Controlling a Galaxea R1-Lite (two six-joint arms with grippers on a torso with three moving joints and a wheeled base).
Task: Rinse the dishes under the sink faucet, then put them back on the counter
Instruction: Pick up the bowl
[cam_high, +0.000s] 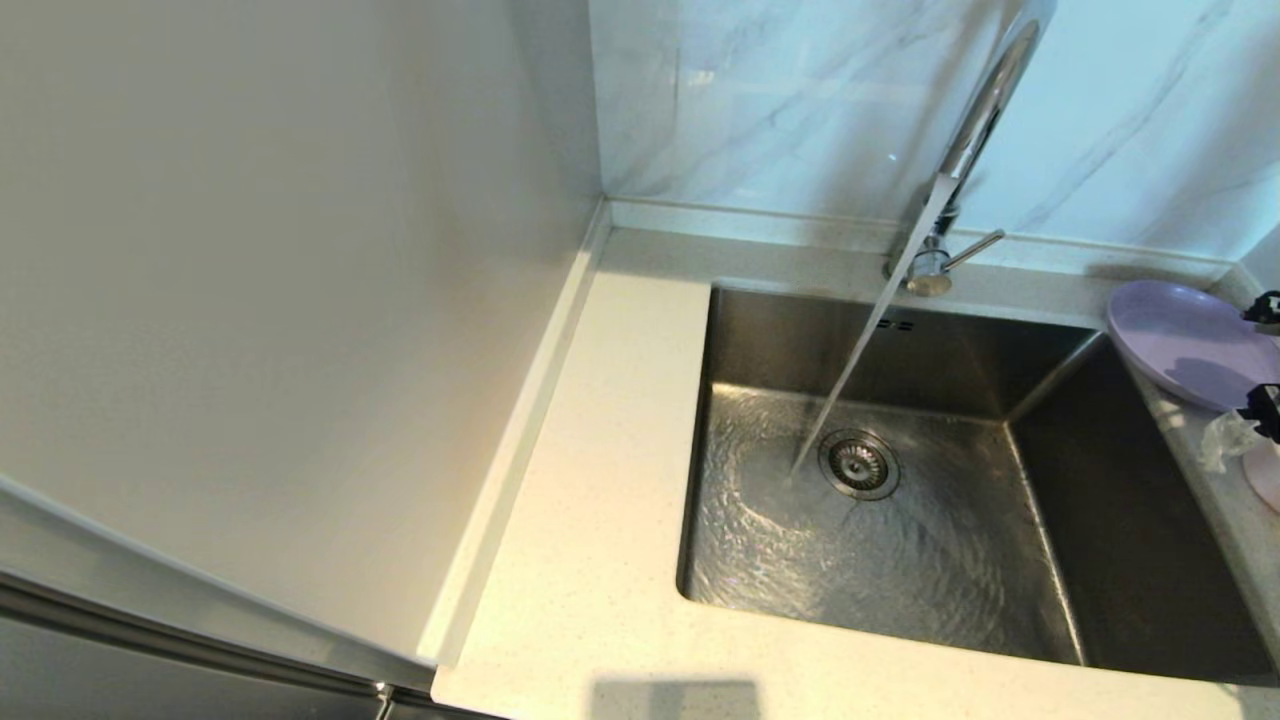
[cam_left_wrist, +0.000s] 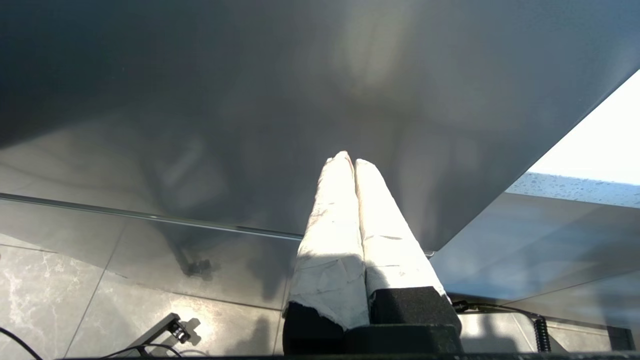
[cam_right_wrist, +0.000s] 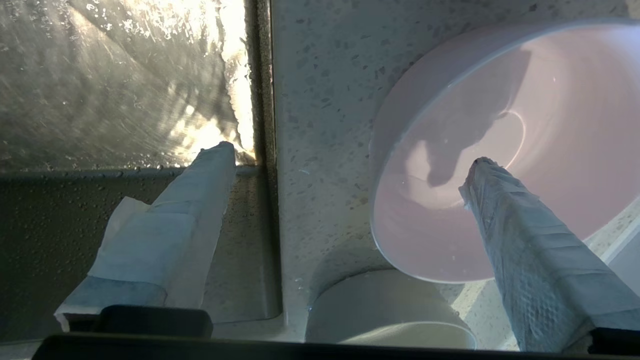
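Water runs from the chrome faucet (cam_high: 975, 130) into the steel sink (cam_high: 1100, 560), landing beside the drain strainer (cam_high: 858, 463). The lilac plate (cam_high: 1180, 335) lies on the counter (cam_high: 590, 480) at the sink's far right corner. My right gripper (cam_high: 1266, 355) is open at the right edge, holding nothing. In the right wrist view, the right gripper (cam_right_wrist: 350, 155) has one finger over the sink's rim and the other over the inside of the pink dish (cam_right_wrist: 550, 100). The whitish bowl (cam_right_wrist: 380, 305) stands beside the dish. My left gripper (cam_left_wrist: 348, 159) is shut and empty, parked low, out of the head view.
A tall white panel (cam_high: 280, 300) walls the counter on the left, and marble tiles (cam_high: 780, 90) back it. The faucet lever (cam_high: 975, 247) points right. The left wrist view shows a dark cabinet front (cam_left_wrist: 300, 100) and floor tiles (cam_left_wrist: 75, 300).
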